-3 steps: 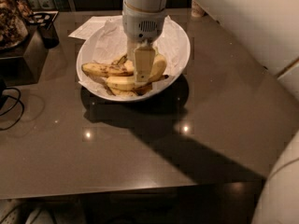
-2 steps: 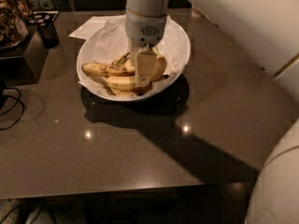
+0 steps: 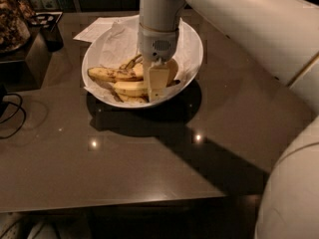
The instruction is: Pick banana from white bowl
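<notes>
Finds the gripper (image 3: 155, 91) lowered into the white bowl (image 3: 195, 46), right of its middle; cannot tell whether spread, pressed together or pinching anything. Places the banana (image 3: 129, 88) in the bowl's near part, on crinkled paper (image 3: 119, 44), just left of the gripper, perhaps touching. Sets the bowl toward the far side of a dark table (image 3: 149, 158).

Gripper (image 3: 155, 90) in one bowl (image 3: 198, 54), four bananas (image 3: 130, 87)

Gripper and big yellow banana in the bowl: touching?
Cannot tell. The camera view shows the gripper low in the white bowl, overlapping the banana and hiding any contact or gap.
</notes>
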